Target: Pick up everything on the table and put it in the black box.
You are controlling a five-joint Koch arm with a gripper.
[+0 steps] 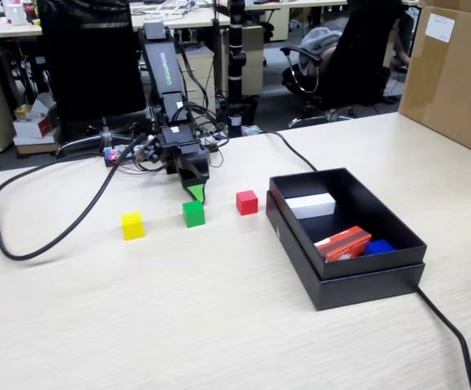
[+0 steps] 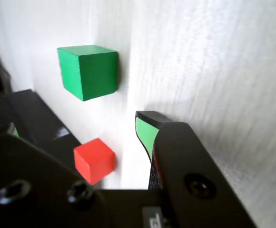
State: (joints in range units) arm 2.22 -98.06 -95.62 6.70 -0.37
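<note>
Green cube point(image 1: 193, 214) sits on the table point(image 1: 179, 317) between yellow and red cubes, just before your gripper point(image 1: 196, 193), whose jaws stand spread and empty, apparently lined up to straddle it.

Table point(image 1: 219, 325) pale matt wood grain; black box point(image 1: 365, 280) matt; green cube point(image 2: 88, 71) smooth, painted-looking.

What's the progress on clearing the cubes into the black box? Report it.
Done: the blue cube, in the black box; the yellow cube, green cube and red cube all sit on the table. In hand: nothing; the pincer hangs just behind the green cube, not gripping it. Left: all three into the black box, which holds other items.
</note>
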